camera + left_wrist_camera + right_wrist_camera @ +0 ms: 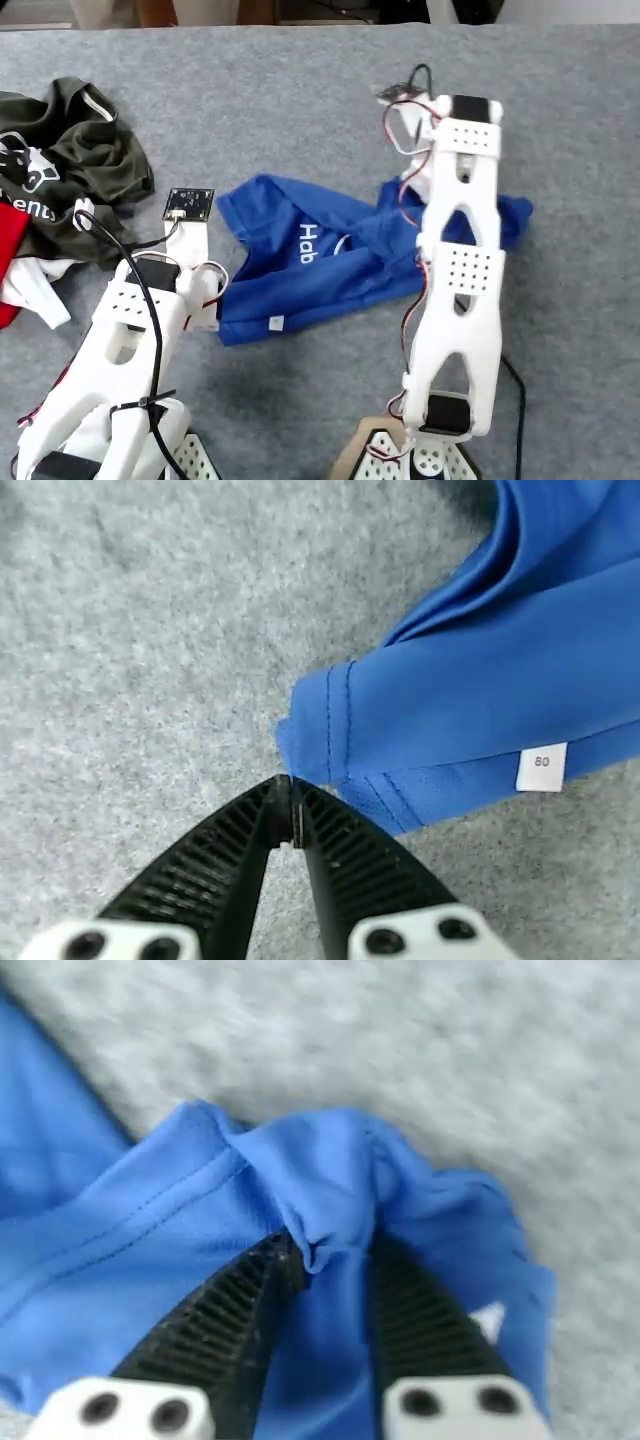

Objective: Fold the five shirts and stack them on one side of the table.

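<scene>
Over the blue shirt, the right gripper pinches a fold.

From above, my right arm hides the right middle of the blue shirt. The red garment runs off the left edge. I can't tell whether my left gripper pinches cloth.

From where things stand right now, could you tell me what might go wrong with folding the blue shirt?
1. The left gripper is shut with its tips at the blue shirt's corner hem, seemingly with no cloth between them; moving on could just nudge the corner.
2. The right gripper holds a bunched fold, not a flat edge, so a pull may crease the shirt or slip.
</scene>
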